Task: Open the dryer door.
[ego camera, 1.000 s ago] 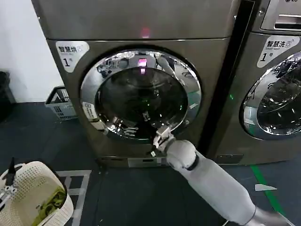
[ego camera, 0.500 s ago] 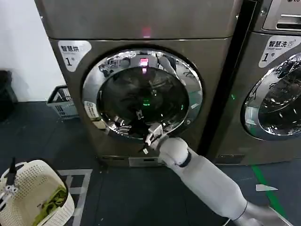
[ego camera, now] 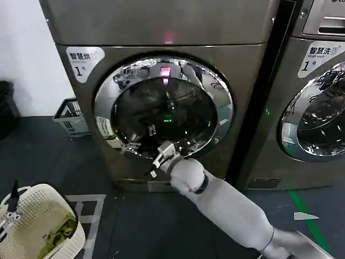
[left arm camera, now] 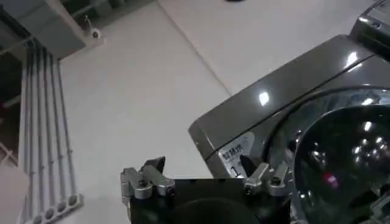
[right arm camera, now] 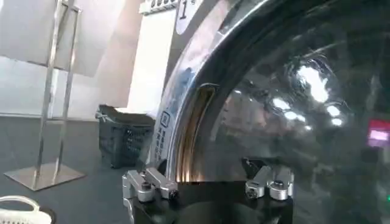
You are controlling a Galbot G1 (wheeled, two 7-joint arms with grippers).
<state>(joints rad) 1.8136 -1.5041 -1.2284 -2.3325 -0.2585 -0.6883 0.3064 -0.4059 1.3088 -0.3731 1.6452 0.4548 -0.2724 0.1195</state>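
The dryer [ego camera: 161, 32] is a bronze front-loader whose round door [ego camera: 164, 110] has a chrome ring and dark glass; the door looks closed. My right gripper [ego camera: 160, 154] reaches in from the lower right and hovers at the ring's lower left, open and holding nothing. In the right wrist view that gripper [right arm camera: 207, 173] has its fingers spread wide, facing the door ring [right arm camera: 183, 91] and a narrow handle recess [right arm camera: 196, 131] just ahead. My left gripper [left arm camera: 204, 169] is parked low at the far left, open and empty, pointing up at the dryer [left arm camera: 274, 109].
A second machine [ego camera: 315, 102] stands directly to the right. A grey crate [ego camera: 70, 118] sits on the floor left of the dryer, and a white laundry basket [ego camera: 40, 224] with green cloth at the bottom left. A metal stand [right arm camera: 52, 97] rises farther left.
My right gripper has slid left along the lower part of the door ring, from below its middle toward its lower left. The door and left arm have not moved.
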